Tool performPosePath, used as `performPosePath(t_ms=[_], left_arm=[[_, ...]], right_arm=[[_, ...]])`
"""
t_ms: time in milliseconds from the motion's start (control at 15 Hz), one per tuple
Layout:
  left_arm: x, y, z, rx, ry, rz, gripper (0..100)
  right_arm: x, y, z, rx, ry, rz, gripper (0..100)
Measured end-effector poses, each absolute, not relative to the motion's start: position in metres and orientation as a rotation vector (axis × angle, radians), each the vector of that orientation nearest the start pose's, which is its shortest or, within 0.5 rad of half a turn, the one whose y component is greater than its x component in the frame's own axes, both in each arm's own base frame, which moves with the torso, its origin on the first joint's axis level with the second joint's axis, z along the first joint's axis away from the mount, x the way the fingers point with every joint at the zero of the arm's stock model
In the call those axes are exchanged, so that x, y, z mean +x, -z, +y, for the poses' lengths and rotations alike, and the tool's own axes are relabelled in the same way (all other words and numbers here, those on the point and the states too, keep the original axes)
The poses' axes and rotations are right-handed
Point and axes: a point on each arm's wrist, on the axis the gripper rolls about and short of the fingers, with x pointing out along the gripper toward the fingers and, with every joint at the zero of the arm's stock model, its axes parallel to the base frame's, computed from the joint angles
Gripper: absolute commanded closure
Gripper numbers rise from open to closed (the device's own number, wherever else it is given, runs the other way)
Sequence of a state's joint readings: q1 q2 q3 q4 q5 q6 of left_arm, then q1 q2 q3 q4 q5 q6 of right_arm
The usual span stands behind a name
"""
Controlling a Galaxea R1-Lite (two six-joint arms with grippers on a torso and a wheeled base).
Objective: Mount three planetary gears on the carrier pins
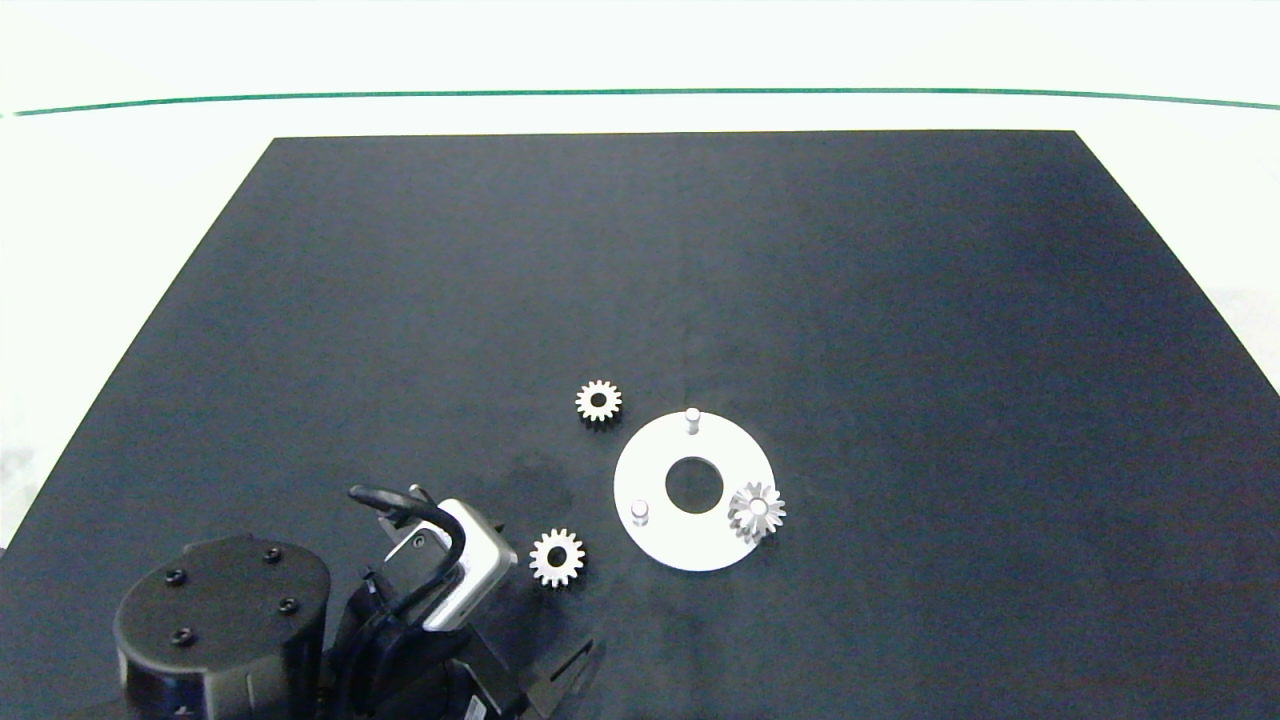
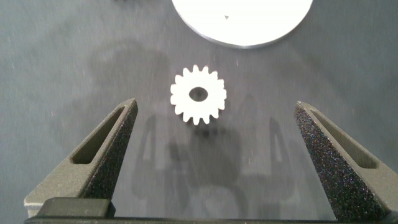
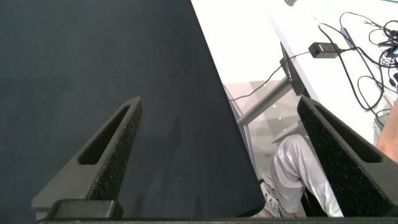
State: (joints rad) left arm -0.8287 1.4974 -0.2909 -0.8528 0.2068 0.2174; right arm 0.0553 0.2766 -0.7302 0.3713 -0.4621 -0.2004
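- The left pincer [image 2: 211, 155] is hovering low at the near left of the dark table [image 1: 900, 300], its grey fingers [image 2: 106, 155] spread wide and holding nothing.
- The nearest planetary gear [image 2: 198, 94] is lying flat on the table just beyond those open fingers, roughly centred between them and touching neither.
- Just right of that gear, the white disc [image 1: 690, 545] is resting flat, with the gear close to its near left edge but apart from it.
- A second gear [image 1: 757, 510] is sitting on the pin at the disc's right side.
- Two carrier pins are standing bare: the near left pin [image 1: 640, 511] and the far pin [image 1: 692, 414].
- The third gear [image 1: 599, 401] is lying loose on the table just beyond the disc's far left edge.
- The right pincer [image 3: 217, 155] is hanging out past the table's edge, wide open and empty, with a person's leg [image 3: 298, 168] showing below it.
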Motion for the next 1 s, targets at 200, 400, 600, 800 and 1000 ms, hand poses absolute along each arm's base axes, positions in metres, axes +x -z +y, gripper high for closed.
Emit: performPosePath(t_ms=[200, 400, 600, 800, 1000], left_arm=[[0.148, -0.121, -0.155, 0.406, 0.612, 0.255, 0], [0.153, -0.118, -0.156, 0.411, 0.598, 0.266, 0], [0.156, -0.117, -0.157, 0.412, 0.59, 0.273, 4], [0.158, -0.113, -0.159, 0.417, 0.589, 0.288, 10], [0.162, -0.112, -0.162, 0.405, 0.587, 0.273, 16]], right_arm=[[-0.066, -0.237, -0.014, -0.176, 0.416, -0.047, 0], [-0.066, -0.236, -0.014, -0.179, 0.415, -0.038, 0], [-0.067, -0.236, -0.014, -0.18, 0.414, -0.034, 0], [-0.068, -0.238, -0.014, -0.179, 0.416, -0.043, 0], [-0.069, -0.238, -0.014, -0.179, 0.415, -0.041, 0]])
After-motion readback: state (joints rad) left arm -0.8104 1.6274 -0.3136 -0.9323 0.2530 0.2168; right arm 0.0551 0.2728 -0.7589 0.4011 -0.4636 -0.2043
